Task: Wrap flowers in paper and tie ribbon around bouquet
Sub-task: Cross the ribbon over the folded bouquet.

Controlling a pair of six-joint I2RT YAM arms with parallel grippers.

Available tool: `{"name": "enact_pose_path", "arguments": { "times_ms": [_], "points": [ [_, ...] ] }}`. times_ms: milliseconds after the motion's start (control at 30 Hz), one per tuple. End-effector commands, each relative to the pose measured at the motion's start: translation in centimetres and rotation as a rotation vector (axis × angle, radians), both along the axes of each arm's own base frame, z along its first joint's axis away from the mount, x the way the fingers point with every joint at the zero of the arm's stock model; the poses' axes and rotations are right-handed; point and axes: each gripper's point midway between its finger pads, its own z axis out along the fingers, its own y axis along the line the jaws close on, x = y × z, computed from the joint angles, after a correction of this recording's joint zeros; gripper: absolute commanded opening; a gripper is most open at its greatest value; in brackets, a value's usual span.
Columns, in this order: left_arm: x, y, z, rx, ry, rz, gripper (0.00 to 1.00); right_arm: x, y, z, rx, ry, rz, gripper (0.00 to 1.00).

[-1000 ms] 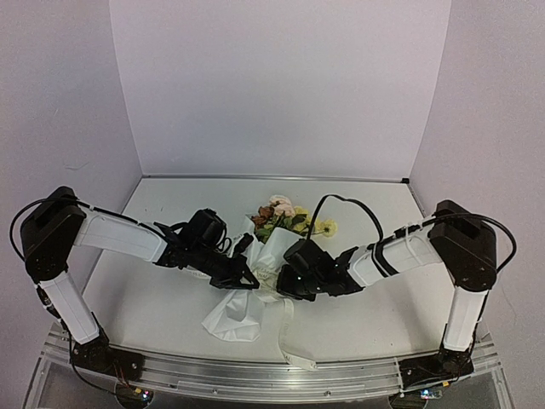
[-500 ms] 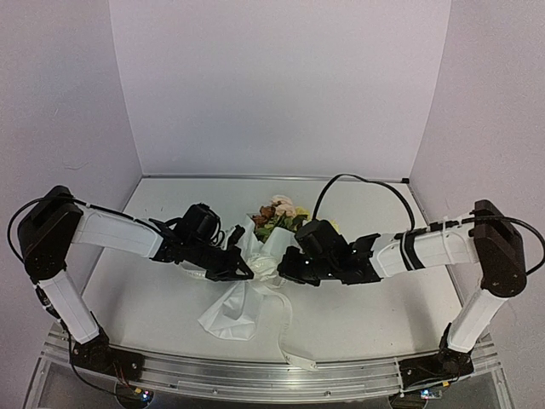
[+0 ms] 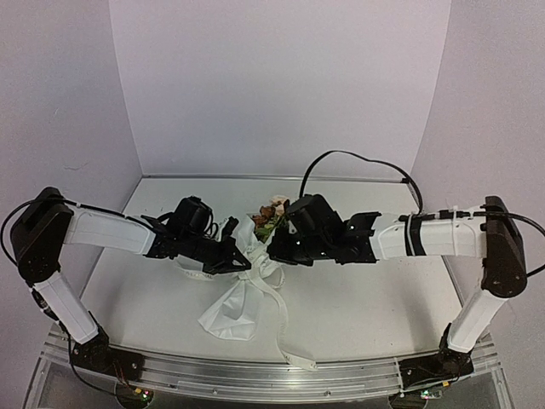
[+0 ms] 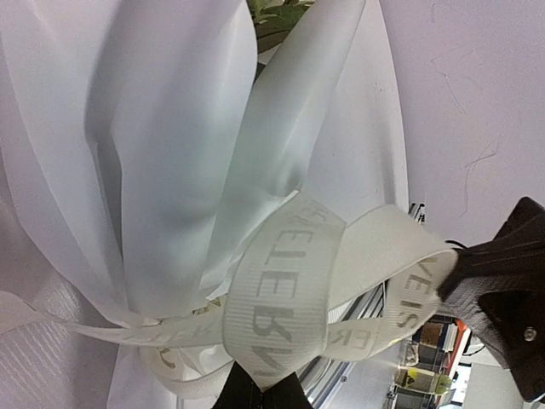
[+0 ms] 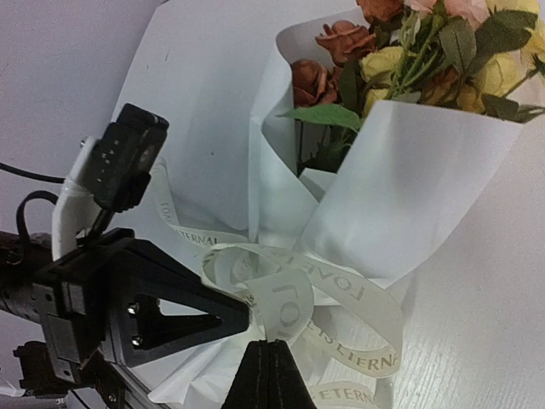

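Observation:
The bouquet lies mid-table: white paper (image 3: 232,311) wrapped in a cone round the flowers (image 3: 271,215), with orange, yellow and pink blooms (image 5: 409,47) showing above the rim. A cream printed ribbon (image 5: 341,294) circles the cone's waist, and one tail (image 3: 283,332) trails toward the near edge. My left gripper (image 3: 245,266) comes in from the left and is shut on a ribbon loop (image 4: 281,298) at its tips (image 4: 260,389). From the right, my right gripper (image 3: 274,256) is shut on another loop (image 5: 285,308) just above its tips (image 5: 268,347). The two grippers' tips nearly meet at the knot.
The left gripper's black fingers (image 5: 170,315) fill the lower left of the right wrist view. A black cable (image 3: 358,162) arches over the right arm. White walls enclose the table on three sides, and an aluminium rail (image 3: 255,379) runs along the near edge.
The right gripper has shut on the ribbon. Both grippers have moved away from the near edge, the right arm stretching further left, but the bouquet's waist has stayed about where it was.

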Motion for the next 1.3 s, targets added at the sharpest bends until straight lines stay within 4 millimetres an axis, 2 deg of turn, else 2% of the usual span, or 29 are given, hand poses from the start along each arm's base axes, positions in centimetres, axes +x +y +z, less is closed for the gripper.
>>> {"name": "enact_pose_path", "arguments": {
  "times_ms": [0, 167, 233, 333, 633, 767, 933, 1100, 1267],
  "points": [
    [-0.2, 0.1, 2.7, -0.069, -0.009, 0.010, 0.02, 0.9, 0.7, 1.7, -0.062, -0.072, 0.034, 0.00],
    [-1.0, 0.8, 3.1, -0.092, -0.005, 0.022, 0.10, 1.6, 2.6, 2.2, -0.073, -0.094, 0.095, 0.00],
    [-1.3, 1.2, 3.2, -0.097, -0.012, 0.025, 0.16, 1.8, 3.4, 2.2, -0.076, -0.098, 0.117, 0.00],
    [-1.5, 1.5, 3.7, -0.107, -0.039, 0.023, 0.31, 2.0, 4.2, 2.0, -0.071, -0.087, 0.141, 0.00],
    [-0.7, 3.7, 8.1, -0.097, -0.265, 0.091, 0.50, 2.1, 5.4, 2.6, -0.021, -0.054, 0.158, 0.00],
    [0.3, 3.9, 8.0, -0.013, -0.336, 0.073, 0.52, 2.0, 5.7, 3.2, 0.002, -0.049, 0.163, 0.00],
    [1.3, 3.0, 8.4, 0.016, -0.437, 0.001, 0.54, 2.1, 5.9, 3.6, 0.029, -0.032, 0.164, 0.00],
    [1.9, 2.0, 7.6, 0.026, -0.477, -0.057, 0.59, 2.4, 6.2, 3.6, 0.071, 0.008, 0.161, 0.00],
    [3.0, 1.9, 6.0, 0.075, -0.489, -0.040, 0.60, 2.7, 6.4, 3.7, 0.117, 0.038, 0.156, 0.00]
  ]
}}
